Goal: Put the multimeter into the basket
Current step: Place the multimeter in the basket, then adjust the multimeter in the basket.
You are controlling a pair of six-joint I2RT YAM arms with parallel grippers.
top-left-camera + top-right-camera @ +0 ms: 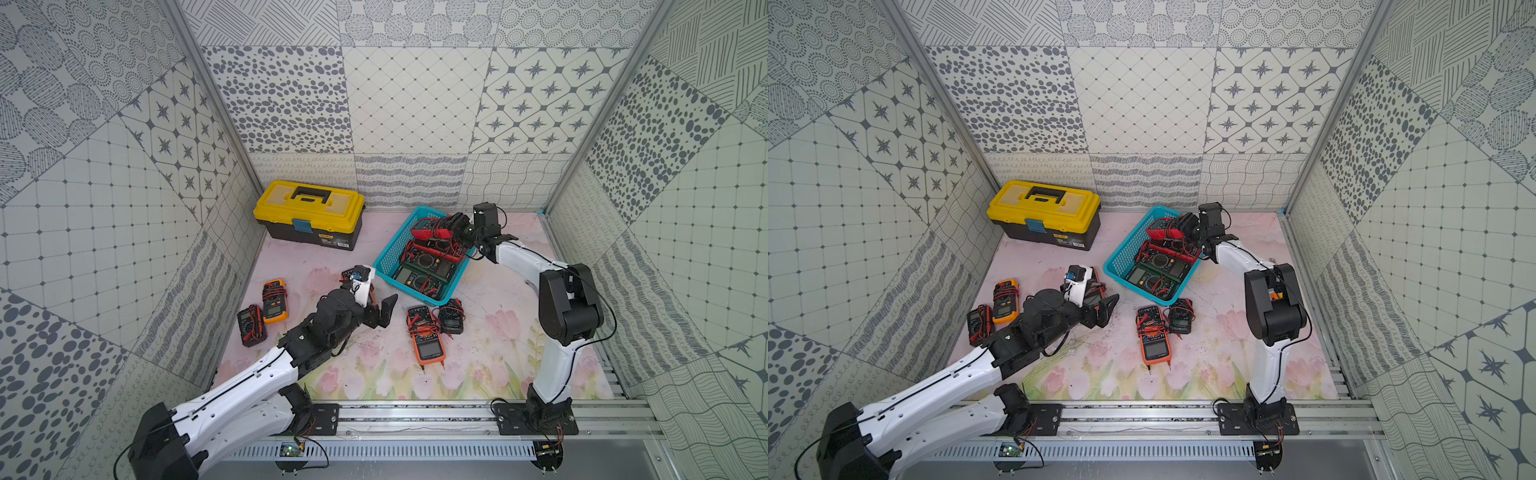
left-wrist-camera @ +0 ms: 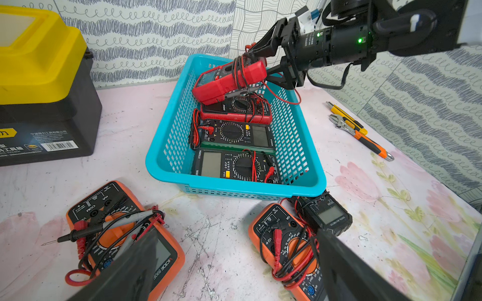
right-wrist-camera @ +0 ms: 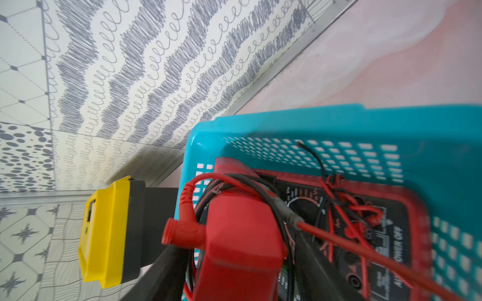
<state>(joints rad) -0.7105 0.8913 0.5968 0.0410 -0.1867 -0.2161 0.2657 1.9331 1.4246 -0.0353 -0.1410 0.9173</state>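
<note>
The red multimeter (image 2: 227, 80) is tilted over the far end of the basket (image 2: 242, 192), with its leads (image 2: 241, 70) wound round it and its lower end inside the walls. Below it, three other meters (image 2: 234, 133) lie flat in the basket. The right tool (image 2: 259, 62) straddles the multimeter's raised end with a finger on each side. I cannot tell whether the fingers press it or stand loose. The left tool (image 1: 380, 306) hovers over the desk (image 1: 478, 353) just in front of the basket, jaws spread wide, between two orange multimeters (image 2: 117, 229).
</note>
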